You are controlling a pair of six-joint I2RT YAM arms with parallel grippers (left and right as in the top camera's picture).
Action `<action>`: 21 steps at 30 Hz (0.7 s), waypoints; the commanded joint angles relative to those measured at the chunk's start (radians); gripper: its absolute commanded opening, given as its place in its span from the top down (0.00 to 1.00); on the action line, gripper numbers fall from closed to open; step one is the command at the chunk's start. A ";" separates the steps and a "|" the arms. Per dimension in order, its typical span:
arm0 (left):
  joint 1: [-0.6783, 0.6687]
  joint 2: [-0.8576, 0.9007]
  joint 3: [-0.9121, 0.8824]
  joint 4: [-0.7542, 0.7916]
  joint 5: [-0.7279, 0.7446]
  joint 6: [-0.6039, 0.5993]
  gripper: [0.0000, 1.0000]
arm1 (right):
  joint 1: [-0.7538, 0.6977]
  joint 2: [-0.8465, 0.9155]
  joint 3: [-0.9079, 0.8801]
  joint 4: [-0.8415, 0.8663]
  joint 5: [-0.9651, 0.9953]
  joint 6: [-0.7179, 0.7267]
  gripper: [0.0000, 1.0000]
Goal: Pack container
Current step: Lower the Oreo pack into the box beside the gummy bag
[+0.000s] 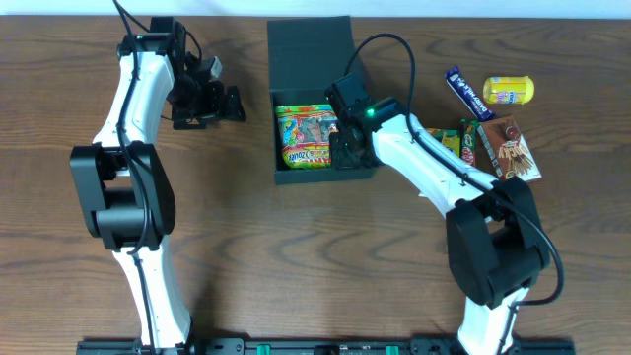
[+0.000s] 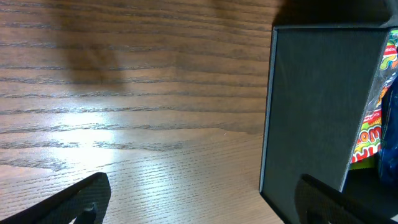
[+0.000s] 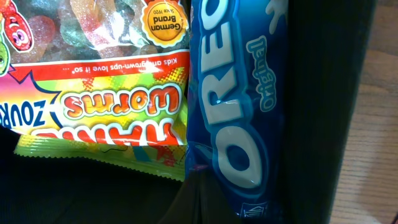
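Note:
The dark container [image 1: 275,138] stands open at the table's middle, its lid [image 1: 311,54] raised behind it. Inside lie a bag of gummy worms [image 1: 308,136] [image 3: 93,99] and, to its right, a blue Oreo pack [image 3: 236,106] along the wall [image 3: 323,93]. My right gripper [image 1: 347,148] [image 3: 202,199] is down in the container, shut, its tips at the Oreo pack's near end; I cannot tell whether they pinch the wrapper. My left gripper [image 1: 212,104] [image 2: 208,205] hovers open and holds nothing, just left of the container's outer wall [image 2: 317,106].
Loose snacks lie to the right of the container: a blue bar [image 1: 465,92], a yellow pack [image 1: 508,91], a brown box [image 1: 511,148] and small green and red packets [image 1: 463,143]. Bare wooden tabletop [image 2: 137,106] spreads under the left gripper.

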 commanded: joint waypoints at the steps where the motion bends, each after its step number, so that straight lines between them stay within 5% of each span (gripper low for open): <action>1: 0.000 -0.023 0.018 -0.006 -0.003 0.018 0.05 | -0.010 0.008 0.033 -0.024 0.008 -0.007 0.99; 9: 0.000 -0.023 0.018 -0.006 -0.003 0.018 0.05 | -0.072 -0.017 0.290 -0.137 0.007 -0.099 0.99; 21: 0.000 -0.023 0.018 0.002 -0.003 0.018 0.05 | -0.070 -0.016 0.091 -0.185 -0.087 -0.120 0.99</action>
